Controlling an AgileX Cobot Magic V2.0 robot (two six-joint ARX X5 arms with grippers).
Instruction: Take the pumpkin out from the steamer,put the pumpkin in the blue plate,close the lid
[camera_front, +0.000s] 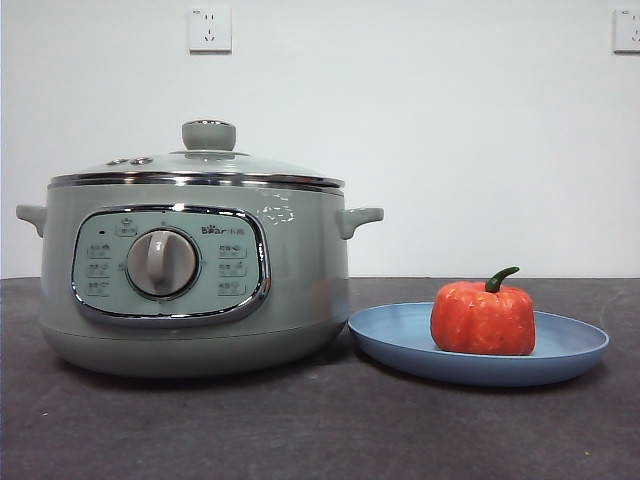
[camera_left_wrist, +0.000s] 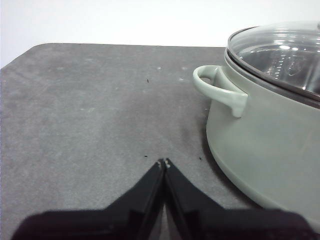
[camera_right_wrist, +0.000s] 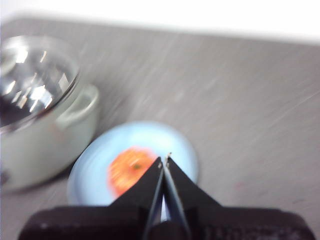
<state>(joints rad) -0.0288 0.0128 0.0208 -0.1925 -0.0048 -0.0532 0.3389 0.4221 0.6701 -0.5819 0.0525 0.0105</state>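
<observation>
Both grippers are empty, jaws pressed tip to tip with nothing between them. Pumpkin (camera_front: 483, 318) sits upright on the blue plate (camera_front: 400, 335), stem up, slightly toward the plate's far-from-pot half in the front view; plate lies just beside the steamer (camera_front: 190, 300), its rim close to the pot base, can't tell if touching. Lid (camera_front: 205, 165) rests flat on the steamer rim, knob up, looks fully seated. Judgement: all three steps appear done, so any coming move is likely only a retreat or rest. Key relation: right gripper (camera_right_wrist: 164, 160) hangs short of the plate, with the pumpkin (camera_right_wrist: 131, 170) just off to one side of the closed tips and the plate (camera_right_wrist: 90, 175) spread ahead; the right wrist view is blurred, so height above the pumpkin is unclear. Right arm is clearly the nearer one to pumpkin and plate. Left gripper (camera_left_wrist: 164, 162) is low over bare dark table (camera_left_wrist: 90, 110) on the opposite side of the steamer (camera_left_wrist: 270, 150), apart from its side handle (camera_left_wrist: 220, 87), lid (camera_left_wrist: 280, 50) visible on top. Neither arm shows in the front view. If the lid needed reseating, left arm is nearer the pot. Pumpkin has no strong long axis; stem points up.
</observation>
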